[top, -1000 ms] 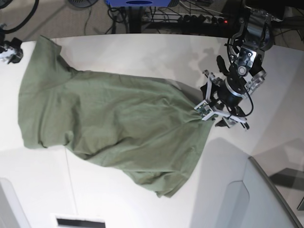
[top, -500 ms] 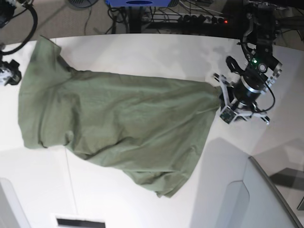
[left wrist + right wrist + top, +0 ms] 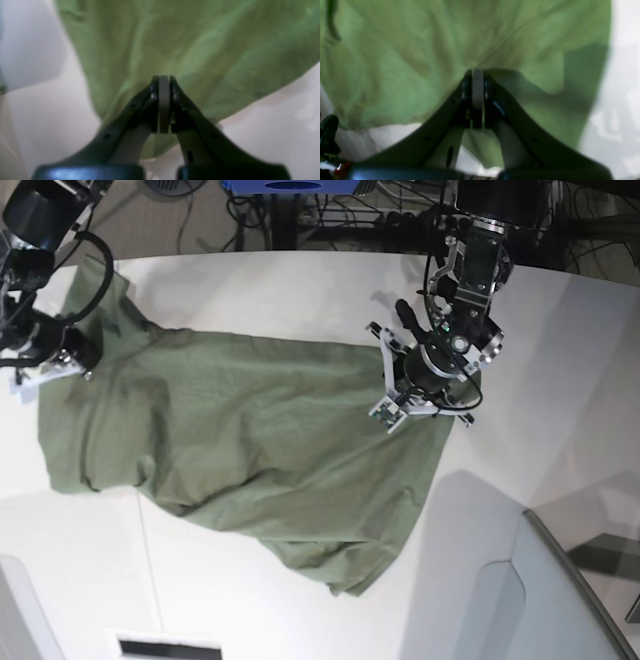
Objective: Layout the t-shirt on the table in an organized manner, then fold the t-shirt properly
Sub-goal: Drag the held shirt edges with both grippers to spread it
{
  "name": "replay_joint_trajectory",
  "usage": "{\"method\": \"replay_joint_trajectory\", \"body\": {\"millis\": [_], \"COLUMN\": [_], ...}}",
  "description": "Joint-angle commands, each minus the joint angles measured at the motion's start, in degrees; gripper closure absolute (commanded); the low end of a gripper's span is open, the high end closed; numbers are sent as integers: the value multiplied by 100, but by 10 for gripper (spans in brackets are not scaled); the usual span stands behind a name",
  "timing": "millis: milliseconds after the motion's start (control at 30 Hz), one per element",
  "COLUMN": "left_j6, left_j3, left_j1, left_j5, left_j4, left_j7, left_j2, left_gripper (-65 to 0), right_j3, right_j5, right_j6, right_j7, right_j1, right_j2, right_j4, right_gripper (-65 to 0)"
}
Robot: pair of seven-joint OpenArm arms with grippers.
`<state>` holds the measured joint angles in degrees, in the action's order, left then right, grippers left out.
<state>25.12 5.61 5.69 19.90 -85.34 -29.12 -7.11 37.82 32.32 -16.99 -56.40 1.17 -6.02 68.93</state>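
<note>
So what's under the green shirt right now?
Only the white table shows around the shirt. Both claws, left and right, are shut over the cloth. Anything beneath the cloth is covered.

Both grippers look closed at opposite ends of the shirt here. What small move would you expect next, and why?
Probably a short lift with both arms drawing apart. The left gripper and right gripper are shut with cloth of the t-shirt around the fingertips, though a firm pinch isn't certain. The shirt lies bunched and skewed on the table, so tensioning should flatten it.
</note>
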Motion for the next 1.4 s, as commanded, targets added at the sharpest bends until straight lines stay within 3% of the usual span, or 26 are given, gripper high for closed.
{"method": "replay_joint_trajectory", "body": {"millis": [0,100,267,567,700,833,900,967,1133,1233,1367], "left_j6": [-47,-47,-47,-47,-47,-47,-47,-47,-47,-47,-47], "left_j3": [33,42,33,33,-46,-90,-196,-266,-583,-820,-1110], "left_j1": [-81,-29,367,1325,1545,1211,965,736,578,648,798], "left_j5": [45,195,828,1091,1091,1100,1109,1109,1109,1091,1047], "left_j4": [-15,108,152,-437,-1325,-1747,-1747,-1730,-1721,-1721,-1677], "left_j7": [95,95,95,95,51,33,33,33,33,33,60], "left_j2": [-14,-31,-40,-181,-198,-198,-190,-190,-190,-190,-198], "left_gripper": [0,0,0,0,0,0,0,0,0,0,0], "right_j3": [-77,-138,-138,424,468,442,442,442,442,442,442], "right_j5": [70,70,87,70,70,61,61,61,61,61,61], "right_j6": [-2,-2,33,42,42,25,25,25,7,-2,-11], "right_j7": [185,317,300,-404,-562,-571,-562,-544,-105,317,440], "right_j1": [-69,54,661,1479,1531,1197,819,292,-728,-877,-851], "right_j2": [-185,-273,-299,-88,-70,-141,-352,-615,-1398,-1600,-1582], "right_j4": [-110,-409,13,1279,2132,2826,2712,2070,-224,-1033,-1306], "right_gripper": [0,0,0,0,0,0,-3,-48,-317,-338,-339]}}
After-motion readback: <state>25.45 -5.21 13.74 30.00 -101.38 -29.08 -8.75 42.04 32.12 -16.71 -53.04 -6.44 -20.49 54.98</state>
